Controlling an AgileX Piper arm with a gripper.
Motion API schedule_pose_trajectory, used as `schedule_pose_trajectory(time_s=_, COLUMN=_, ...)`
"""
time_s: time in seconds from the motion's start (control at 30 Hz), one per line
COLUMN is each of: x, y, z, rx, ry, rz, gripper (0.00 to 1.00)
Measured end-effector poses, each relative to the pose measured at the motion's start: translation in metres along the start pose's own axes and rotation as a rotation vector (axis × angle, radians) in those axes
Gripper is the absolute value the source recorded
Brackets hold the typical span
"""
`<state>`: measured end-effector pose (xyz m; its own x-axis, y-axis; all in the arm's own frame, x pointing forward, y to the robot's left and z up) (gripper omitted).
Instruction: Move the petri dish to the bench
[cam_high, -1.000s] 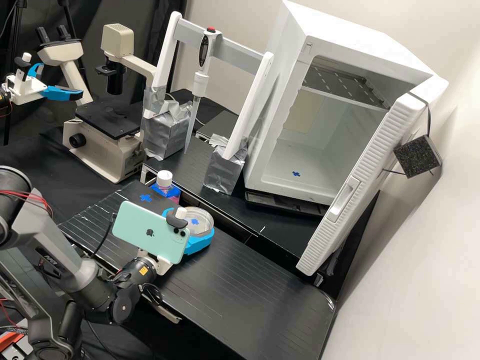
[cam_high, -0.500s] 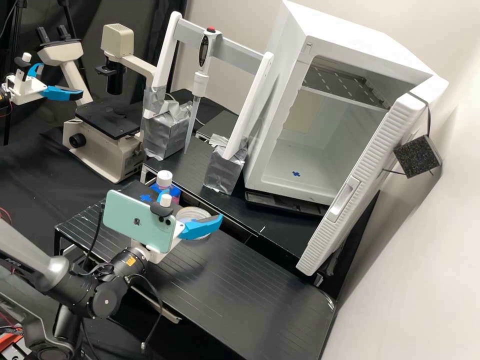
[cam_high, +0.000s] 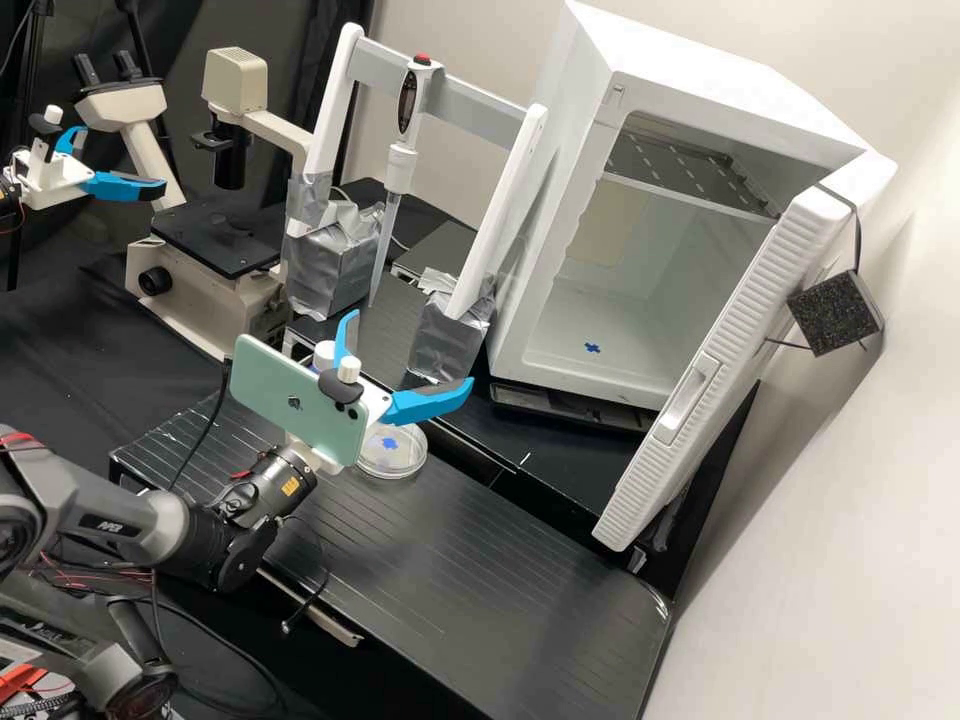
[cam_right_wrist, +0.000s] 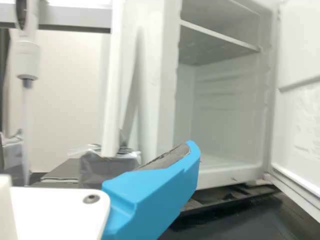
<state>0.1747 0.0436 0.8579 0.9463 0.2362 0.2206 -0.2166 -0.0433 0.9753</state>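
Hovering: 1 hand, wide open, 0 objs held | 1 dish on bench | 1 incub.

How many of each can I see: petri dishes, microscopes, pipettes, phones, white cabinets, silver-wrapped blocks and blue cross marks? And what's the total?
Petri dish: 1
Microscope: 1
Pipette: 1
Phone: 1
White cabinet: 1
Silver-wrapped blocks: 2
Blue cross marks in view: 2
Total: 9
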Motion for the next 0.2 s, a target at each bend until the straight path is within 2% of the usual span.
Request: schedule_pose_trajectory(time_s=0.2, x=0.0011, y=-0.0020, z=0.0033, rx=0.007, ry=-0.015, rz=-0.009, gripper=1.00)
